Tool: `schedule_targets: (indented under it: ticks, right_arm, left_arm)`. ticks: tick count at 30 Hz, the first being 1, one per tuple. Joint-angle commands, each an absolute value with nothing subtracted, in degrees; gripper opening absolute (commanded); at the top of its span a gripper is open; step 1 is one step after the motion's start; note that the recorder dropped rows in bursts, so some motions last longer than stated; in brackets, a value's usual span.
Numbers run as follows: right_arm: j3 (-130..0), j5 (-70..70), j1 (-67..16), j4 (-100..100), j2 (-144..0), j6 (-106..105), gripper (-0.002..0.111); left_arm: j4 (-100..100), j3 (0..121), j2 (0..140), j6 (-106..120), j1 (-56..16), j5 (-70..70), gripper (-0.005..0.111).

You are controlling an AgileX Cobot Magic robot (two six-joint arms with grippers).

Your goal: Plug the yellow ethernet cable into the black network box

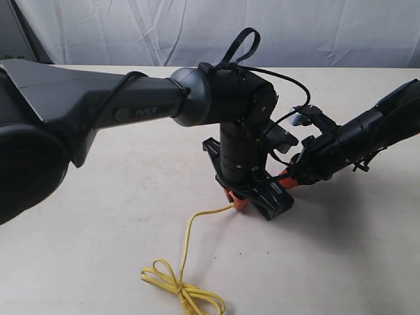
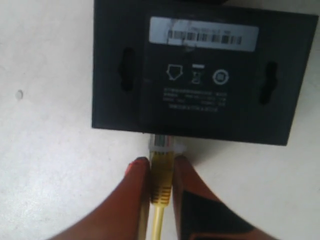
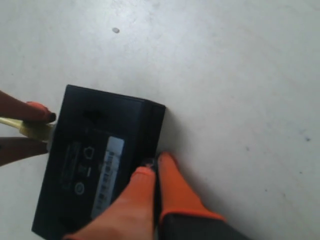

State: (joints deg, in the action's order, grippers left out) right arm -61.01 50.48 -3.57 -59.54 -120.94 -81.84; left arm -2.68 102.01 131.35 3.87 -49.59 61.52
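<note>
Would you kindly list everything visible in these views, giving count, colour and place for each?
yellow ethernet cable: 1, yellow, loose coil on the table, clear-plug end at the box's edge
black network box: 1, black with a white label, flat on the table between the pincers
table: 1, off-white, under everything
backdrop cloth: 1, white, behind the table
left arm: 1, grey and black, left of the exterior view
right arm: 1, black, right of the exterior view
left pincer: 1, orange, shut on the cable just behind its plug
right pincer: 1, orange, fingers together at the box's edge opposite the cable
</note>
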Motion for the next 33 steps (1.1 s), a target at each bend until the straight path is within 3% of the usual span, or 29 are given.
schedule_targets:
  ticks: [1, 33]
  right_arm:
    - [-61.02, 50.55, -3.47, -59.42, -120.95, -82.25, -0.001]
    - [-61.02, 50.43, -3.47, -59.99, -120.95, -79.91, -0.001]
  left_arm:
    - [-3.06, 102.34, 131.7, 0.87, -49.81, 60.58, 0.0]
    - [-1.09, 102.34, 129.74, 0.0, -49.81, 61.5, 0.0]
